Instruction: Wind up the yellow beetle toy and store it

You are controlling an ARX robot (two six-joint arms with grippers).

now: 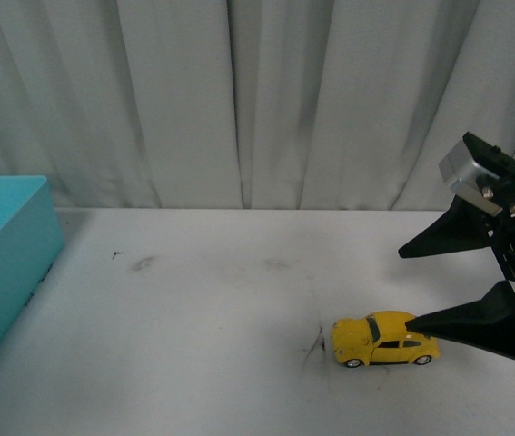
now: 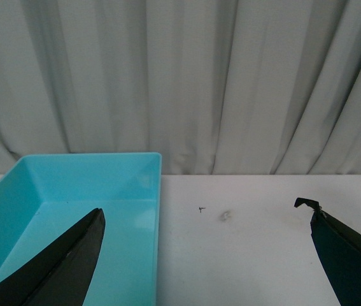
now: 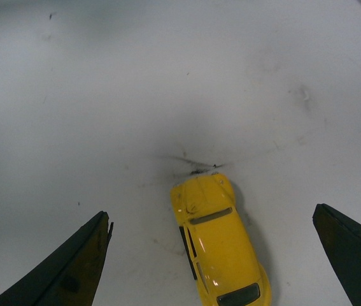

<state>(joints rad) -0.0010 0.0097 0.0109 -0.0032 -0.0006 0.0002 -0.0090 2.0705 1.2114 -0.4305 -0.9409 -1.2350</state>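
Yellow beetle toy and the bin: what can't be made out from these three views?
Yellow beetle toy: its rear is partly covered by a finger of the right gripper in the front view and cut off by the frame edge in the right wrist view. The underside is unseen.
Teal bin: cut by the frame edge in the front view. In the left wrist view its near floor is behind a finger of the left gripper.
Left gripper: out of the front view.

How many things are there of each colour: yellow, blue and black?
Yellow: 1, the yellow beetle toy
Blue: 1, the box
Black: 2, the left gripper and the right gripper
Total: 4
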